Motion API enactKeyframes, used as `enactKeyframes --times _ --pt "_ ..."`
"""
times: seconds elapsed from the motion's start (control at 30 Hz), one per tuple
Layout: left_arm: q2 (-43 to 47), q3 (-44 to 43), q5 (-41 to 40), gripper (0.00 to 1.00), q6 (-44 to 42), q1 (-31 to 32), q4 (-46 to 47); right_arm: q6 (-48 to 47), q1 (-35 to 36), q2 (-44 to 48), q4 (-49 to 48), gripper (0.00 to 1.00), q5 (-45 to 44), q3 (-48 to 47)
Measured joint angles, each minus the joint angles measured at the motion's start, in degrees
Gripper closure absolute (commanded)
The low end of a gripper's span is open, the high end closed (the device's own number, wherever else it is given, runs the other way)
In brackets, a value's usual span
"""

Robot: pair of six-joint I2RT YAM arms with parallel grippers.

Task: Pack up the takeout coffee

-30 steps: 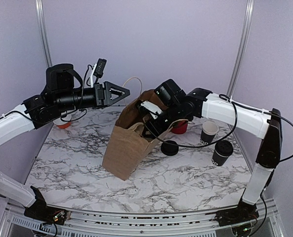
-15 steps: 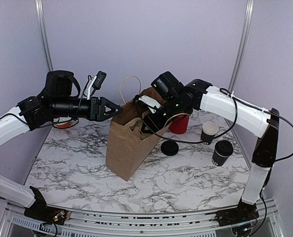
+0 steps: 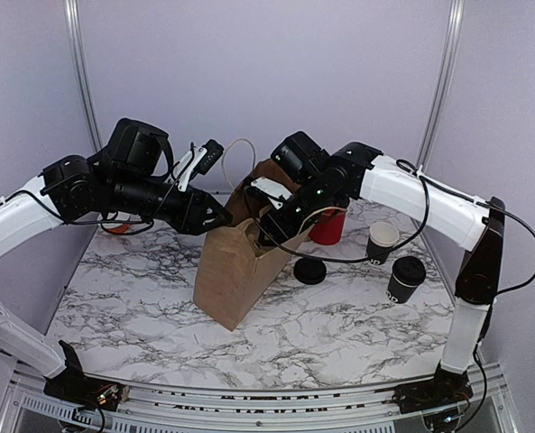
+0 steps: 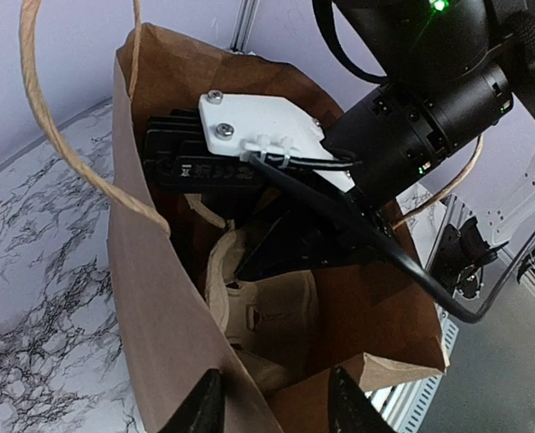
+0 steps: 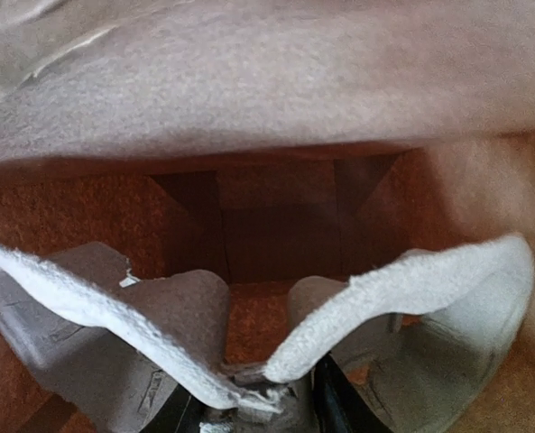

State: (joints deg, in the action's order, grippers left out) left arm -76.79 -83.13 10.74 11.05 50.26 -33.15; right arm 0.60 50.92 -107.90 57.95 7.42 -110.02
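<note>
At the bag's left rim, the left gripper (image 4: 276, 408) has its jaws spread, one finger on each side of the paper wall, and nothing is pinched between them. The bag (image 3: 231, 275) stands tilted in the middle of the table with its mouth gaping toward the arms. The right gripper (image 5: 251, 408) is inside it. Its jaws are closed on the middle ridge of a pulp carrier (image 4: 269, 307), which hangs well above the bag floor with both pockets empty.

To the right of the bag stand a red cup (image 3: 327, 227) and a flat lid (image 3: 309, 270). Further right is the coffee (image 3: 382, 242), upright and uncovered on the table, well apart from the bag, with a lidded cup (image 3: 405, 278) just beside it.

Judging from this, the step in hand is seating the carrier, so packing the coffee itself has not begun. The next move likely calls for lowering the carrier flat onto the bag floor, letting go of it and lifting the right arm straight out without dragging the paper. Meanwhile the left gripper should close on the rim to keep the mouth wide. After that the right arm would have to reach for the coffee.
</note>
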Motion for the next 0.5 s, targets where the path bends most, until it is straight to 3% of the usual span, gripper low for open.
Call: enactKeyframes --times 0.33,0.5 --pt "-3.1 -5.2 -4.4 0.98 -6.4 3.3 -5.0 -0.5 0.0 0.0 0.3 0.64 -2.0 0.0" --pt "-3.0 -5.2 -3.0 1.0 -9.3 3.3 -5.6 -0.7 -0.6 0.0 0.5 0.64 -2.5 0.0"
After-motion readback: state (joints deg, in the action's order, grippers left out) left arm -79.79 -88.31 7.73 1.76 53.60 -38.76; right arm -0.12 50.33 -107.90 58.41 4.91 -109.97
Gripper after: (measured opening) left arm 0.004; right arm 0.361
